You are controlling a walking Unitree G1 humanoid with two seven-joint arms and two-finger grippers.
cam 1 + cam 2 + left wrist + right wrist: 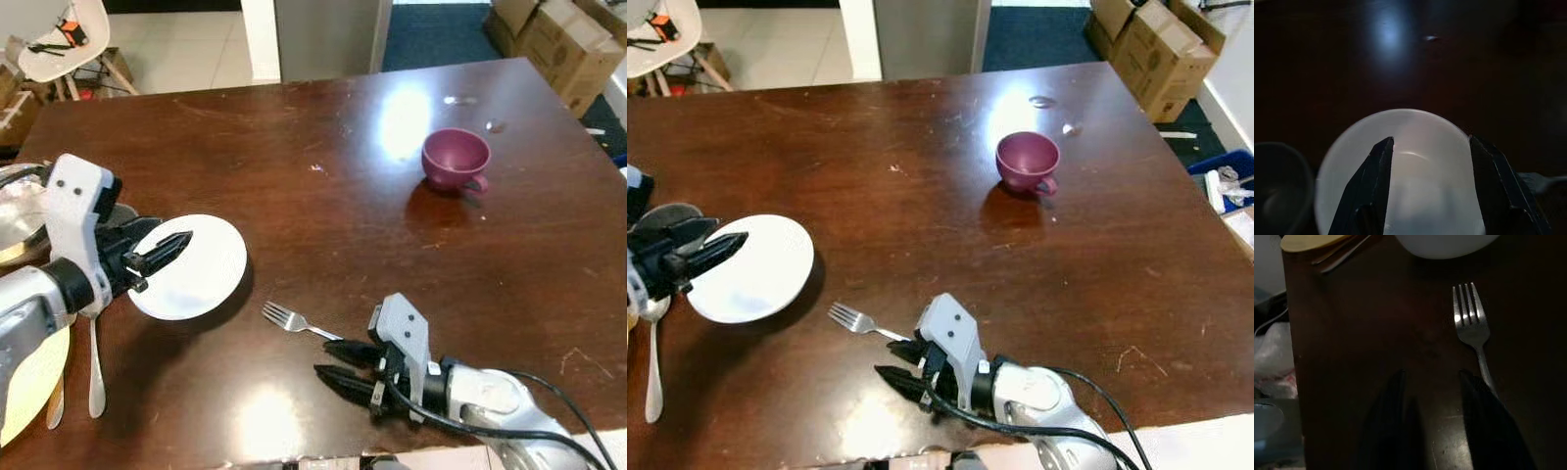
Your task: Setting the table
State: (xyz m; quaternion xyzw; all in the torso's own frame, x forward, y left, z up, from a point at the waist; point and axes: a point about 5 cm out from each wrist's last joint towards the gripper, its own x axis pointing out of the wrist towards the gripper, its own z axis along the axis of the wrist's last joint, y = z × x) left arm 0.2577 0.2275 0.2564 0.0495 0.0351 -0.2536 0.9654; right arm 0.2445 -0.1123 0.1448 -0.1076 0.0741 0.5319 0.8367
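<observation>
I see the left claw (167,250) gaping over the white plate (201,269); my right claw (338,360) sits open, empty, beside the fork (294,320). Purple cup (456,159) stands upper right, spoon (95,367) lower left.

Fork (294,320) handle hidden beneath the right claw (338,360).

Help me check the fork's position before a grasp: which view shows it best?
The right wrist view: the fork lies close up, tines sharp, its handle running under one finger of the right gripper. Both eye views show it small on the table, between the plate and that gripper. The left wrist view looks at the plate.
</observation>
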